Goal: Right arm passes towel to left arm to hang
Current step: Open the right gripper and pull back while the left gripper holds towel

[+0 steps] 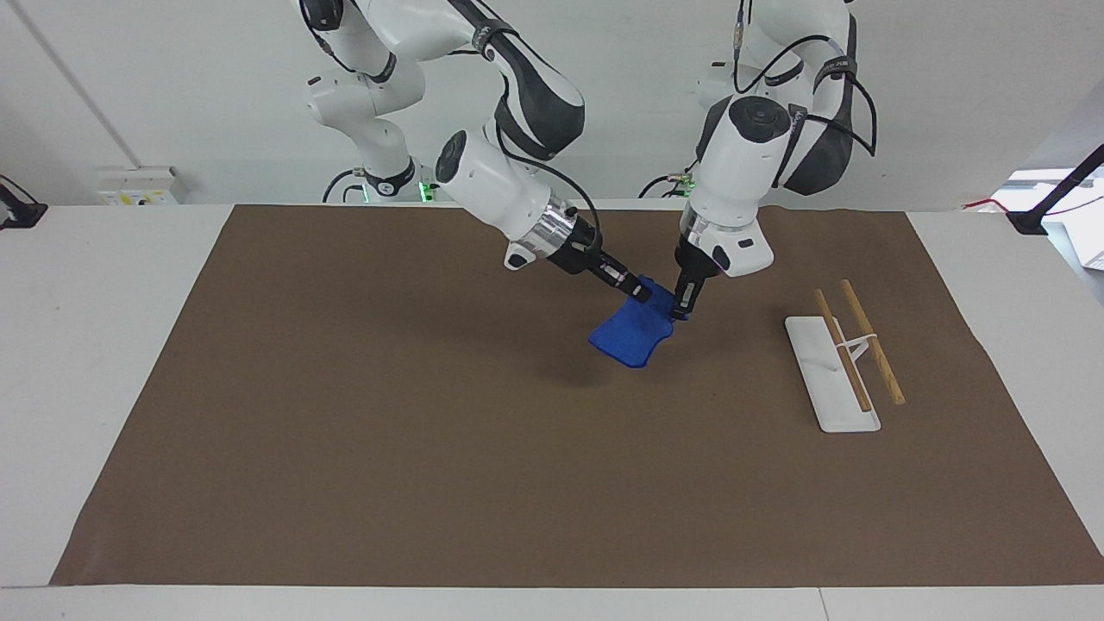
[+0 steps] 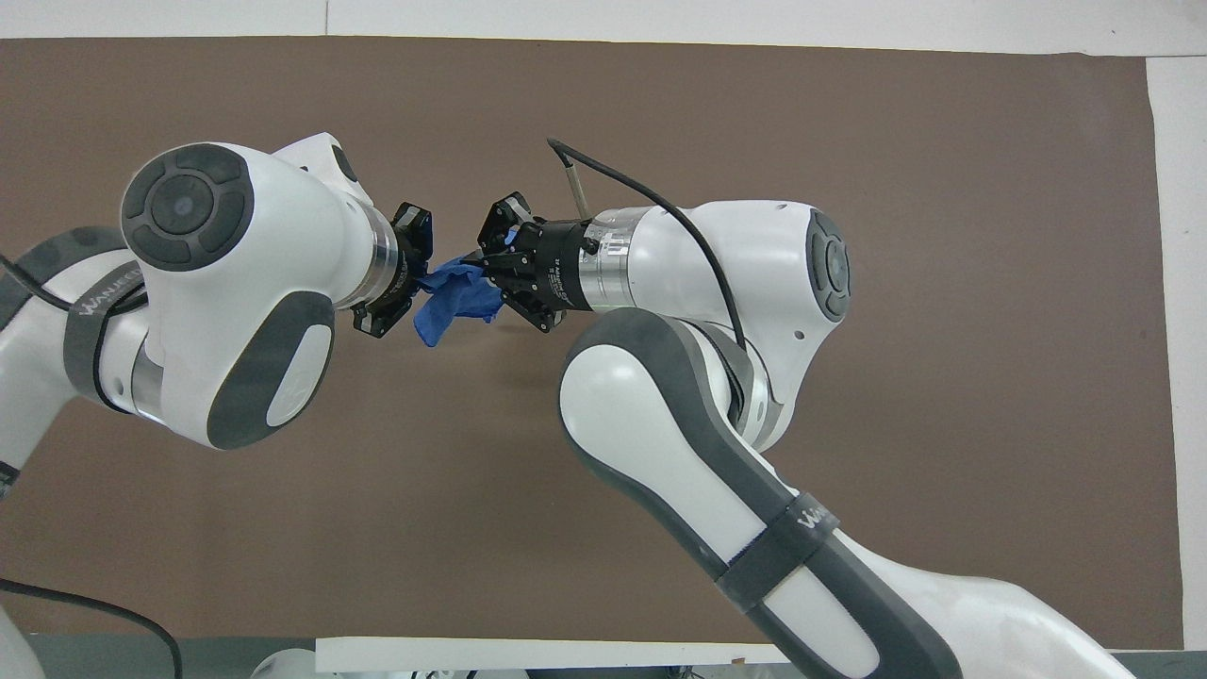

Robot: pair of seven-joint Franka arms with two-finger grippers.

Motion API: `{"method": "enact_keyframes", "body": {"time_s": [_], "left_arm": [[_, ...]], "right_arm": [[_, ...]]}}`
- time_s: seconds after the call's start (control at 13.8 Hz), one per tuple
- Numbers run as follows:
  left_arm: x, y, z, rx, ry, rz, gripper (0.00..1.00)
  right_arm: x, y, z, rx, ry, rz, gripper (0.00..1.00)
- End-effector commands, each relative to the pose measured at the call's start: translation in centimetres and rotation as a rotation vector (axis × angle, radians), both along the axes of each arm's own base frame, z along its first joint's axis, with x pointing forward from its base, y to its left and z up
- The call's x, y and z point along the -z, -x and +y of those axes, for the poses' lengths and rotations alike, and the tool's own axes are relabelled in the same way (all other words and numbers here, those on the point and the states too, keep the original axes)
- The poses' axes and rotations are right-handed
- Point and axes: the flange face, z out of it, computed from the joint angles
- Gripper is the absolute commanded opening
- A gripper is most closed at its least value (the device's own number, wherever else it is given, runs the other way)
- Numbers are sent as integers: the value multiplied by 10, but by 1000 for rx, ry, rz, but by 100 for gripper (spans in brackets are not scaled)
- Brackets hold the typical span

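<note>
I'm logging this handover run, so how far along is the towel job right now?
Done: the right gripper has the towel lifted off the table. In hand: the left gripper is closed on the towel's other top corner, so both hold it. Left: the right lets go, then hanging on the rack.

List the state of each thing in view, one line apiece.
towel: held up off the mat, hanging between both tools.
right tool: shut on the towel's upper corner.
left tool: closed on the towel's other upper edge.
rack: standing on the mat toward the left arm's end, both wooden bars bare.
mat: lying flat on the table.
</note>
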Motion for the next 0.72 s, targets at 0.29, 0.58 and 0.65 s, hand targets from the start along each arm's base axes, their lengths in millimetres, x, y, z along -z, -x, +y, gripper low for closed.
{"method": "enact_keyframes", "body": {"time_s": [0.29,0.58,0.65], "left_arm": [[-27,1,5,7,12,-3,0],[-59,21,40,85,-69,65,0],[-66,15,62,63,-113,44,0]], "right_arm": [[-2,-5,-6,-17,19,-60,100],[-11,-43,-79,-222,299,-291,100],[-8,-52,-103,-307,365,-356,100]]}}
